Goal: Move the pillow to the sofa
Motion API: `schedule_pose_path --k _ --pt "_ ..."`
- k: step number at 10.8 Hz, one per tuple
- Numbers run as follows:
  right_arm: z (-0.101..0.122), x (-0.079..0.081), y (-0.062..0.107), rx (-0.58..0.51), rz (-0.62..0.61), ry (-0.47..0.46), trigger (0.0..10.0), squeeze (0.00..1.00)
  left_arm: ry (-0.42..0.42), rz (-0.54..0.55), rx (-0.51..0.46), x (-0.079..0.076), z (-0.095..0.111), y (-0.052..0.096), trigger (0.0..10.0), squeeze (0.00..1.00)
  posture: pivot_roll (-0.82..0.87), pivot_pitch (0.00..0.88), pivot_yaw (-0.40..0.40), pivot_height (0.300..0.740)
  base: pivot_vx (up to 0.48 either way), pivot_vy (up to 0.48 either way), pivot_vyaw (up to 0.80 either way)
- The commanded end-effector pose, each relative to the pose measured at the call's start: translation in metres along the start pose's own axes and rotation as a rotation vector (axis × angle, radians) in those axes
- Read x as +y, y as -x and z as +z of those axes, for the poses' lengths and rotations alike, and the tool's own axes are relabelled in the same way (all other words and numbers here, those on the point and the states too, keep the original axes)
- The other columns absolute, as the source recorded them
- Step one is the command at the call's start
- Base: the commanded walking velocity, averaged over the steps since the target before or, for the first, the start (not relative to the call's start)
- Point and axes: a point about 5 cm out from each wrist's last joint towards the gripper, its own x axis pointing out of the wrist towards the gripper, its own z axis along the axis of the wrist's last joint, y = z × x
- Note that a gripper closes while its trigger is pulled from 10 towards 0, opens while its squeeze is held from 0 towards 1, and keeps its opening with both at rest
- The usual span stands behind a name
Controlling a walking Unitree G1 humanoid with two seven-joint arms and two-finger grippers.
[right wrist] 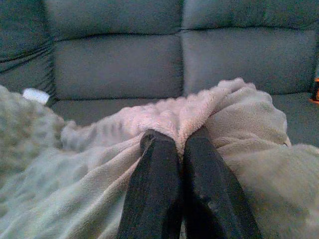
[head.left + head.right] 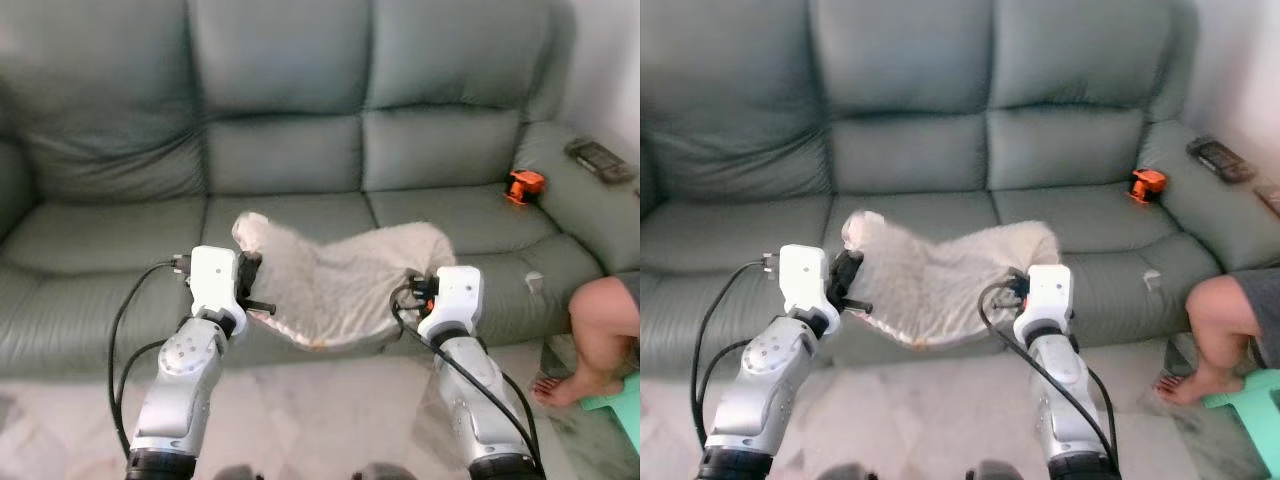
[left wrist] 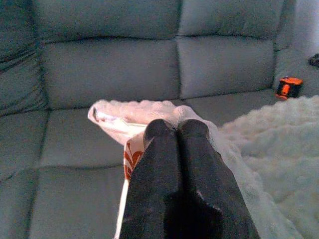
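Observation:
A limp, fluffy cream pillow (image 2: pixel 335 282) hangs between my two arms over the front of the grey-green sofa's (image 2: pixel 120 240) middle seat. My left gripper (image 3: pixel 177 130) is shut on the pillow's left edge, where an orange-printed lining shows. My right gripper (image 1: pixel 180 140) is shut on a fold of the pillow's (image 1: pixel 164 117) right edge. The pillow sags in the middle, and its lower edge dips below the seat front.
An orange and black object (image 2: pixel 524 186) lies on the sofa's right seat, and a dark remote (image 2: pixel 598 160) rests on the right armrest. A person's bare leg and foot (image 2: pixel 590 345) are at the right, beside a teal stool (image 2: pixel 625 405). Pale marble floor (image 2: pixel 320 420) lies below.

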Motion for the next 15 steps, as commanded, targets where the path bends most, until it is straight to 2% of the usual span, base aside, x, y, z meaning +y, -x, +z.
schedule_pose_path --k 1,7,9,15 --pt "0.0085 -0.0071 -0.0015 -0.037 -0.013 0.01 10.0 0.0 -0.003 -0.045 -0.018 -0.0124 0.0045 -0.0043 10.0 0.0 -0.02 0.0 -0.018 0.74 0.311 0.0 0.0" --pt "0.0096 -0.0065 -0.0016 -0.04 -0.002 0.036 10.0 0.0 -0.001 -0.049 -0.015 -0.0145 0.004 -0.006 10.0 0.0 -0.03 0.0 -0.019 0.74 0.311 0.0 0.0" --pt "0.0087 -0.0054 -0.0014 -0.036 0.002 0.043 10.0 0.0 0.0 -0.047 -0.014 -0.0143 0.0035 -0.006 10.0 0.0 -0.03 0.0 -0.018 0.74 0.307 0.0 0.52" --pt "0.0081 -0.0051 -0.0004 -0.033 0.002 0.035 10.0 0.0 -0.002 -0.049 -0.009 -0.0143 0.0033 -0.0063 10.0 0.0 -0.03 0.0 -0.017 0.74 0.272 0.0 0.09"
